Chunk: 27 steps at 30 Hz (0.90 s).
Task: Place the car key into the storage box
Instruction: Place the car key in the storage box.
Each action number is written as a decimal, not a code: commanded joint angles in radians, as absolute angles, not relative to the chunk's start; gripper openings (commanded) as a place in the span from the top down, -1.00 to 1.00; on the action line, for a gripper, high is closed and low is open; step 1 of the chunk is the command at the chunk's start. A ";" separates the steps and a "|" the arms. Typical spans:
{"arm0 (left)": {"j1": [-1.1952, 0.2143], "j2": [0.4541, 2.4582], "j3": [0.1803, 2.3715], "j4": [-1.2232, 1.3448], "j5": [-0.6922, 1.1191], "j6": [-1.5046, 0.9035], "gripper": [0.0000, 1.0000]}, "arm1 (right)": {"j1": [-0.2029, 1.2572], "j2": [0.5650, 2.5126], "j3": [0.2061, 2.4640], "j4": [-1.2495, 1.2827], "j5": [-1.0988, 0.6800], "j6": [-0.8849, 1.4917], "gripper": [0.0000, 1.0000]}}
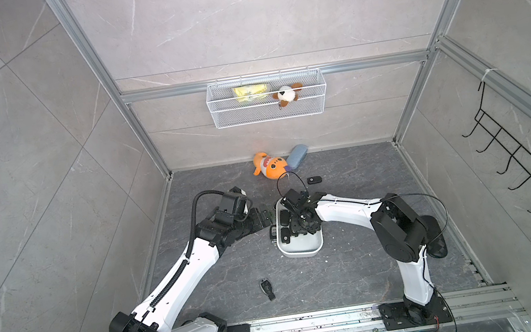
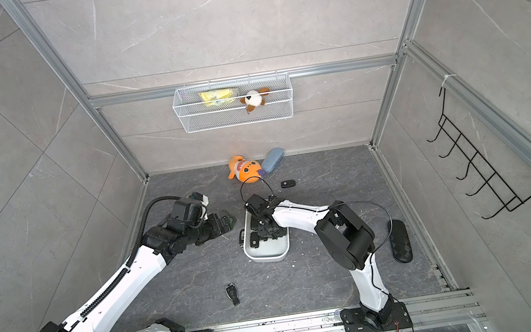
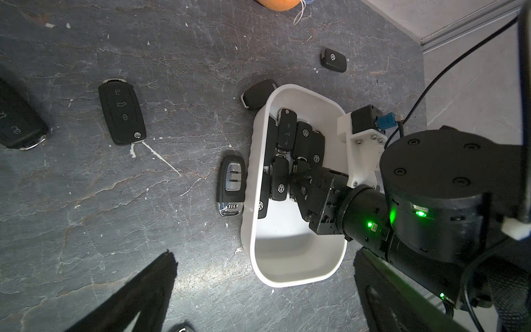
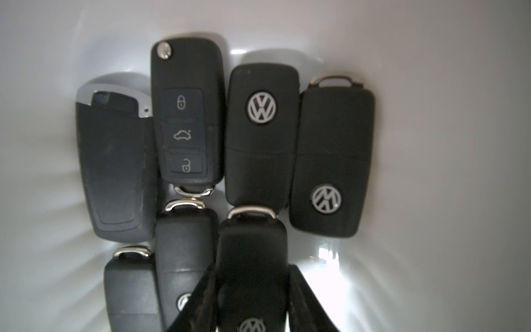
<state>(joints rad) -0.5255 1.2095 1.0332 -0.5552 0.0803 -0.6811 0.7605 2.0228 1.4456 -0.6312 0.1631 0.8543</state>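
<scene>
Releasing looks like the step in hand: in a top view the right gripper dips into the shallow white plastic storage box, and the left gripper beside it is spread wide and empty. In the right wrist view the jaws sit narrow against the black flip car key, inside the box among other keys. Its long axis lies in line with the fingers and its metal loop points away from the wrist; next, open and lift straight out.
</scene>
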 commanded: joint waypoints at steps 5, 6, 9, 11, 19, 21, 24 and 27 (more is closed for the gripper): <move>-0.520 1.191 1.029 -0.571 0.076 -0.692 -1.00 | 0.758 2.035 1.462 -0.632 0.163 0.849 0.04; -0.520 1.193 1.029 -0.571 0.075 -0.692 -1.00 | 0.758 2.030 1.460 -0.630 0.163 0.848 0.03; -0.517 1.195 1.031 -0.573 0.071 -0.687 -1.00 | 0.758 2.018 1.459 -0.627 0.163 0.849 0.03; -0.515 1.200 1.032 -0.576 0.066 -0.684 -1.00 | 0.759 2.006 1.459 -0.626 0.158 0.846 0.03; -0.450 1.233 1.029 -0.609 0.021 -0.673 -1.00 | 0.757 1.912 1.440 -0.588 0.133 0.806 -0.15; -0.422 1.248 1.025 -0.617 0.012 -0.667 -1.00 | 0.758 1.880 1.427 -0.562 0.115 0.796 -0.26; -0.368 1.282 1.022 -0.627 0.005 -0.658 -1.00 | 0.759 1.820 1.385 -0.490 0.074 0.781 -0.47; -0.314 1.326 1.020 -0.621 0.007 -0.646 -0.99 | 0.760 1.765 1.352 -0.427 0.033 0.766 -0.71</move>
<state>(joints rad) -0.3508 1.2938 1.0260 -0.6044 0.0257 -0.6777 0.7586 1.8221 1.3865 -0.5095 0.0822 0.7895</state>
